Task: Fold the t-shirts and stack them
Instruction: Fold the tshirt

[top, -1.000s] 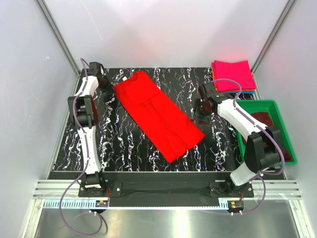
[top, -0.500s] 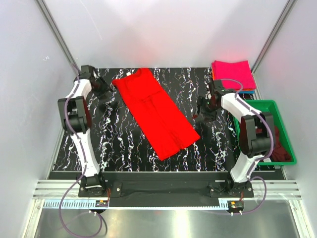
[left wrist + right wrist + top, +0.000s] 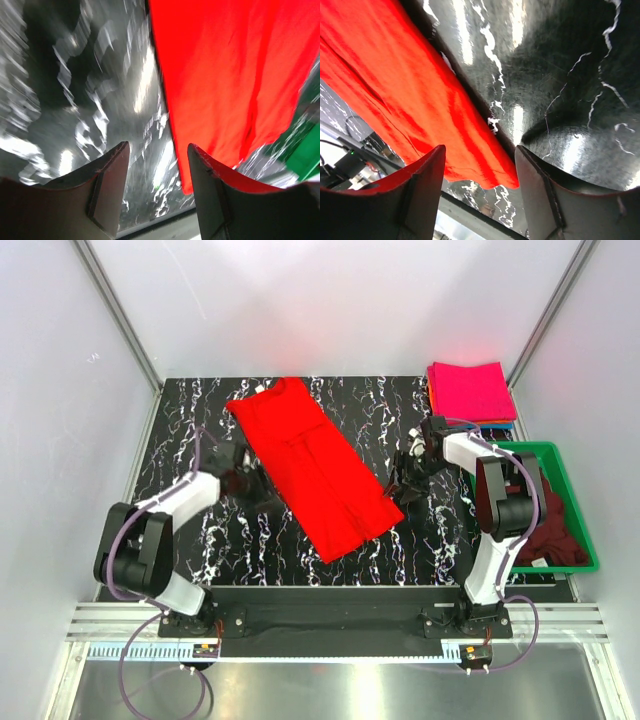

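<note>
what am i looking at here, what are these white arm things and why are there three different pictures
These are two robot arms bolted to the near edge of a black marbled table. The big picture looks down from above and behind them. The other two pictures come from small cameras on each wrist, so the dark shapes at the bottom of those are that arm's own fingers.

On the table a red t-shirt lies on a slant with its sides folded in. The left gripper is at its left edge and the right gripper is at its right edge. Both are open and hold nothing.

A folded pink t-shirt sits at the far right corner. A dark maroon t-shirt lies bunched in the green bin.
</note>
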`<state>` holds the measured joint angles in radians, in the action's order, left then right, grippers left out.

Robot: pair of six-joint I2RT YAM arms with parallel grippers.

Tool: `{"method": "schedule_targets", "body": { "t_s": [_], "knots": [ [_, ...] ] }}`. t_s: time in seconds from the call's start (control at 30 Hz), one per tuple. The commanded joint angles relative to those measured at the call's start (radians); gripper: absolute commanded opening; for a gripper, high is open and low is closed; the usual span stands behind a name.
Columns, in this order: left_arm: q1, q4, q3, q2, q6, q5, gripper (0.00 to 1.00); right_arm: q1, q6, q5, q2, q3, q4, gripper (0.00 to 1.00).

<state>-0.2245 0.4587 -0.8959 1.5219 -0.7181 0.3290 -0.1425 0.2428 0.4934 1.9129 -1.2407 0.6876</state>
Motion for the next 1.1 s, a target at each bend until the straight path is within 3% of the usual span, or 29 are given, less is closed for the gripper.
{"method": "schedule_targets", "body": {
  "t_s": [0.0, 0.13, 0.27, 0.4, 0.53, 0.57, 0.6, 0.7, 0.8, 0.93, 1.07],
  "knots": [
    [-0.112, -0.116, 0.103, -0.081, -0.139, -0.034, 0.55, 0.012, 0.016, 0.063, 0.009, 0.021, -0.013, 0.65],
    [-0.214, -0.230, 0.231, -0.123, -0.279, -0.058, 0.57, 0.014, 0.044, 0.047, -0.002, 0.085, -0.010, 0.60],
    [-0.277, -0.291, 0.261, -0.080, -0.331, -0.048, 0.58, 0.012, 0.079, 0.050, -0.015, 0.141, -0.019, 0.40],
    [-0.323, -0.333, 0.256, -0.026, -0.345, -0.050, 0.59, 0.012, 0.102, 0.033, -0.060, 0.190, -0.022, 0.27],
    [-0.357, -0.362, 0.261, 0.015, -0.382, -0.025, 0.59, 0.012, 0.118, -0.021, -0.104, 0.233, 0.000, 0.30],
    [-0.374, -0.336, 0.265, 0.014, -0.397, -0.031, 0.59, 0.012, 0.119, -0.027, -0.112, 0.239, 0.003, 0.36],
    [-0.383, -0.333, 0.275, -0.011, -0.408, -0.047, 0.59, 0.012, 0.116, -0.033, -0.121, 0.244, 0.007, 0.52],
    [-0.426, -0.327, 0.321, -0.068, -0.458, -0.109, 0.59, 0.011, 0.113, -0.070, -0.133, 0.245, 0.018, 0.55],
    [-0.470, -0.295, 0.350, -0.112, -0.510, -0.160, 0.59, 0.012, 0.112, -0.050, -0.135, 0.271, 0.007, 0.56],
    [-0.562, -0.214, 0.370, -0.169, -0.634, -0.240, 0.59, 0.012, 0.076, -0.030, -0.117, 0.290, 0.016, 0.48],
    [-0.662, -0.255, 0.420, -0.218, -0.760, -0.326, 0.61, 0.027, 0.065, -0.056, -0.121, 0.285, 0.009, 0.38]
  ]
}}
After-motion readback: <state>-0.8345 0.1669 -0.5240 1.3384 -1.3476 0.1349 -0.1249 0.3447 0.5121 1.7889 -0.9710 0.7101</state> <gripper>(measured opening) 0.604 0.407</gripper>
